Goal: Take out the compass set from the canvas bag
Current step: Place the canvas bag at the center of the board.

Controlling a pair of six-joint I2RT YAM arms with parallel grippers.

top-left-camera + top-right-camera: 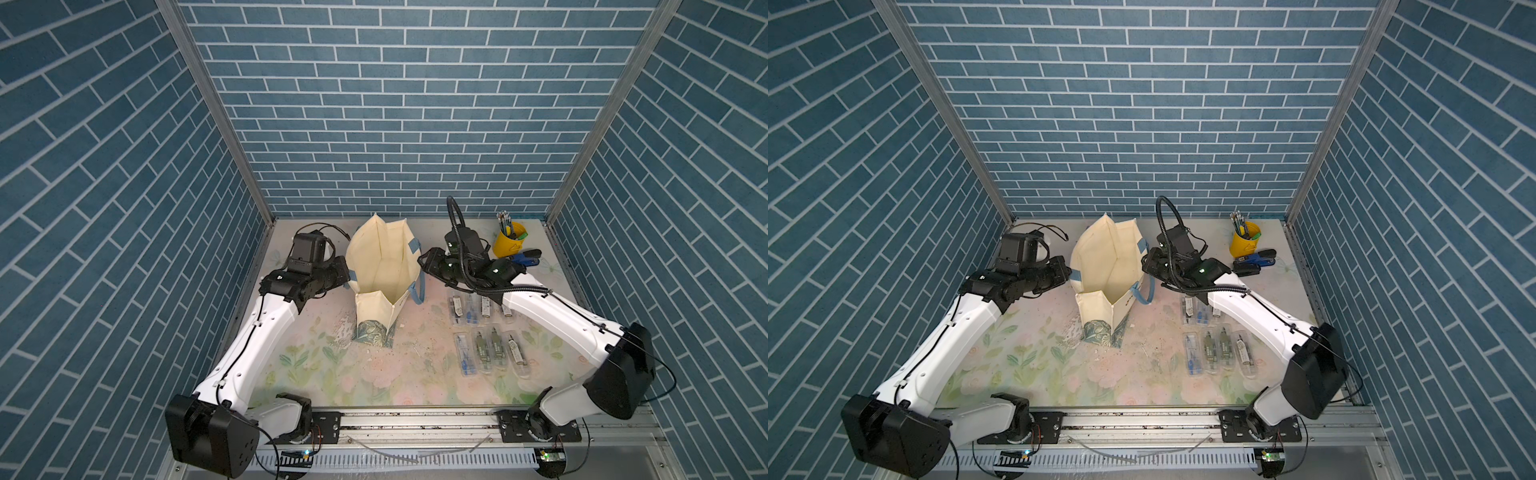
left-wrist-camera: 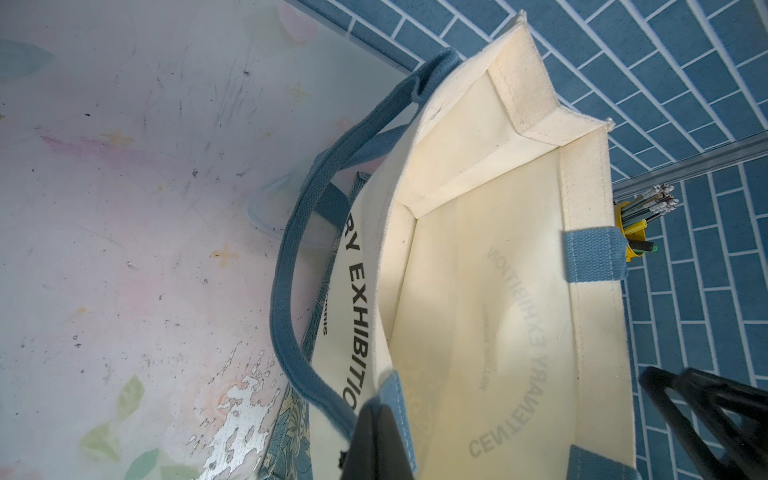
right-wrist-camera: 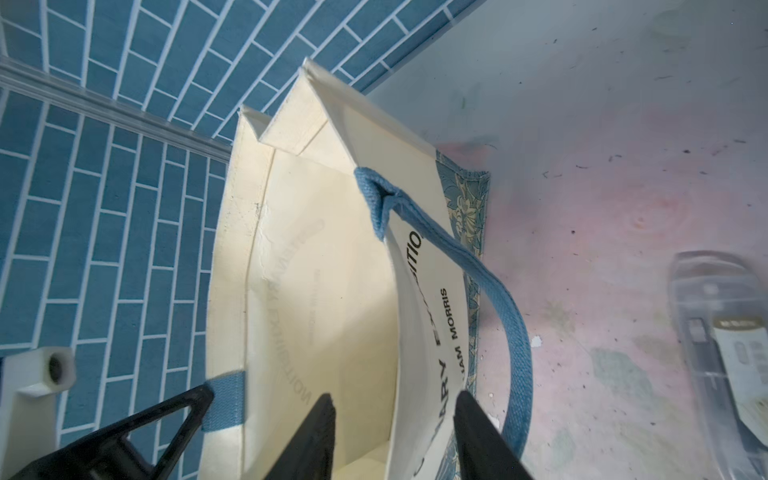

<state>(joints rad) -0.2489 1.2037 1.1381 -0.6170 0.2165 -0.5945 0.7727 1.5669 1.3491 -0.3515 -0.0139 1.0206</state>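
The cream canvas bag (image 1: 382, 266) (image 1: 1108, 266) stands upright mid-table with its mouth open. My left gripper (image 1: 347, 283) (image 2: 380, 409) is shut on the bag's left rim, where a blue strap (image 2: 291, 291) is sewn on. At the right rim, my right gripper (image 1: 422, 264) (image 3: 395, 399) is open: one finger sits inside the bag, the other outside its lettered wall (image 3: 432, 324). Both wrist views look down into the bag (image 2: 478, 291), and only bare cream lining shows there. The compass set is hidden.
Several clear plastic cases (image 1: 482, 332) (image 3: 723, 332) lie in two rows on the floral table right of the bag. A yellow cup of pens (image 1: 509, 241) and a blue stapler (image 1: 525, 259) stand at the back right. Blue brick walls close three sides.
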